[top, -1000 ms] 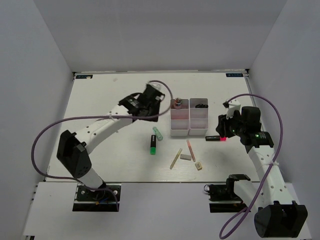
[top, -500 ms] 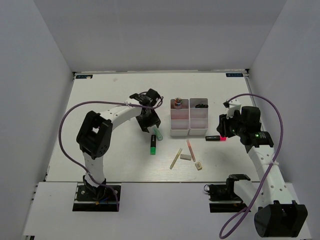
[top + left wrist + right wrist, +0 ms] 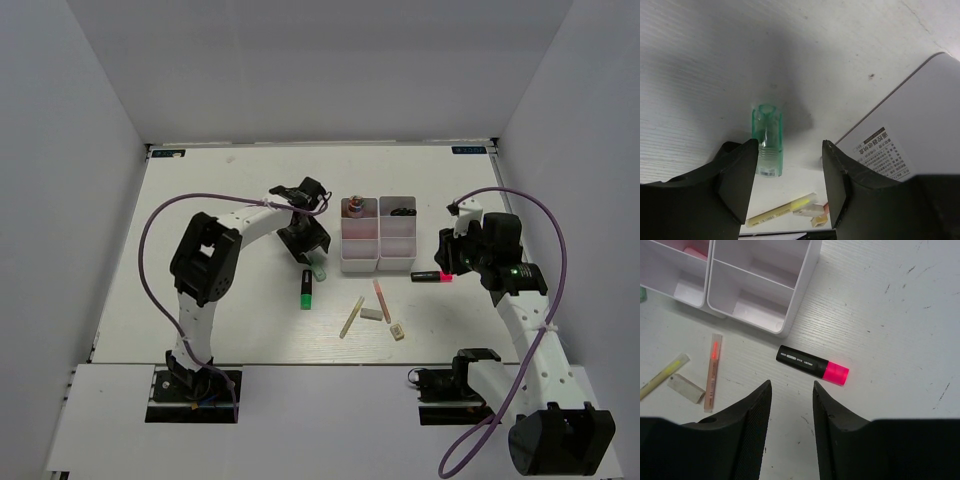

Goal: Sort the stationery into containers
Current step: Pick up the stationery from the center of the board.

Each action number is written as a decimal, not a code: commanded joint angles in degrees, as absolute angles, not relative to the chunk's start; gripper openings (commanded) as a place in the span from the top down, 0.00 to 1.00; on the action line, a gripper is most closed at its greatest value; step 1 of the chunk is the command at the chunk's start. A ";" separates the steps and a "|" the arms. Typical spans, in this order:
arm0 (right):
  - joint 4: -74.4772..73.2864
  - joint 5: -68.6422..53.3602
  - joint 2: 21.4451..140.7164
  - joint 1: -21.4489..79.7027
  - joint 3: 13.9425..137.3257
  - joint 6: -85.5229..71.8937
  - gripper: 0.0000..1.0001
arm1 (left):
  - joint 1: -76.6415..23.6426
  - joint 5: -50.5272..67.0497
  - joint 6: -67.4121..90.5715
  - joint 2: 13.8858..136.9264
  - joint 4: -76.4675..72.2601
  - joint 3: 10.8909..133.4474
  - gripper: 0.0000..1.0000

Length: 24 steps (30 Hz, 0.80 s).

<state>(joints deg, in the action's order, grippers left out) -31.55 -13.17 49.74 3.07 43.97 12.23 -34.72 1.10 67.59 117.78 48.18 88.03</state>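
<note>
My left gripper (image 3: 311, 255) is open and hangs low over the mint-green marker (image 3: 318, 268), just left of the white bins (image 3: 378, 262). In the left wrist view the marker (image 3: 767, 142) lies by the left finger, partly between the open jaws (image 3: 790, 185). The black-green marker (image 3: 305, 291) lies just nearer. My right gripper (image 3: 450, 262) is open and empty above the black-pink marker (image 3: 432, 275), which lies just ahead of the jaws (image 3: 790, 410) in the right wrist view (image 3: 812, 365). Black-handled scissors (image 3: 402, 211) lie in the far right bin.
A cream stick (image 3: 351, 317), a pink stick (image 3: 381, 299), a grey eraser (image 3: 372, 313) and a tan eraser (image 3: 398, 332) lie in front of the bins. The far left bin holds a round item (image 3: 353, 208). The bin wall (image 3: 905, 130) stands right of my left fingers.
My left arm has swung nearer and lower, from beside the far left bin to just over the mint-green marker. The right arm and the black-pink marker have not moved.
</note>
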 commanded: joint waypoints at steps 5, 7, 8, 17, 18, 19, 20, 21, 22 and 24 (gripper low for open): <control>-29.79 -12.48 48.69 3.08 43.59 12.66 0.58 | -34.10 1.67 67.24 116.63 50.18 88.77 0.35; -29.79 -12.39 48.52 2.73 43.51 12.66 0.58 | -34.10 1.76 67.15 117.51 50.80 89.03 0.35; -29.79 -12.39 48.43 2.90 43.68 12.48 0.58 | -34.01 2.11 66.97 118.55 51.06 89.29 0.35; -29.79 -11.95 48.16 2.90 43.59 12.39 0.56 | -34.19 2.46 64.34 122.60 56.16 93.95 0.38; -29.45 -11.87 48.16 2.99 43.68 12.48 0.56 | -34.19 2.11 64.34 122.78 56.42 94.22 0.39; -29.62 -11.87 47.99 2.90 43.59 12.39 0.56 | -34.28 2.28 63.99 123.13 56.95 94.91 0.42; -29.62 -11.69 48.08 2.99 43.59 12.31 0.56 | -34.28 2.20 63.98 123.22 57.21 95.01 0.44; -29.53 -11.69 47.90 2.81 43.59 12.30 0.56 | -34.36 2.20 63.98 123.48 57.04 95.10 0.46; -29.62 -11.60 47.81 2.90 43.51 12.39 0.56 | -34.45 2.20 63.64 123.75 57.56 95.53 0.48; -29.36 -11.43 47.73 2.90 43.59 12.30 0.56 | -34.63 2.02 62.85 124.71 58.62 96.41 0.57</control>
